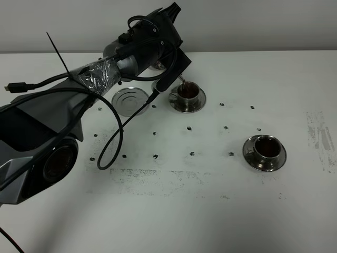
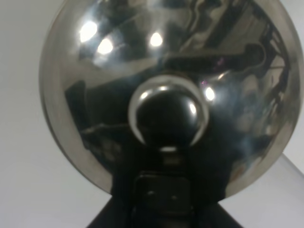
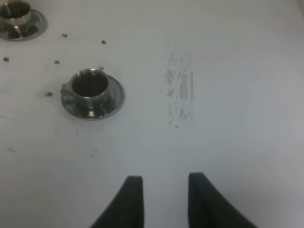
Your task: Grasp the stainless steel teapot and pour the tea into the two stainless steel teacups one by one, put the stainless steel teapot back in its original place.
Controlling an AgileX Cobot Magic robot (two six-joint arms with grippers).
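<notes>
L gripper (image 2: 161, 197) clamped the teapot (image 2: 166, 80), spout over the far cup (image 1: 187, 95); empty saucer (image 1: 129, 100) lay just beside, on the L side. R gripper (image 3: 161, 192) stood spread.

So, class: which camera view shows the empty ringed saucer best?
Exterior high: the ringed saucer lies in plain sight, cupless. Left wrist shows only the teapot's lid; right wrist shows the two teacups, not the saucer.

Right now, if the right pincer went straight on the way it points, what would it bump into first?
Probably just the bare table, near the scuffed patch; the teacup sits off to one side. Depth is hard to judge.
</notes>
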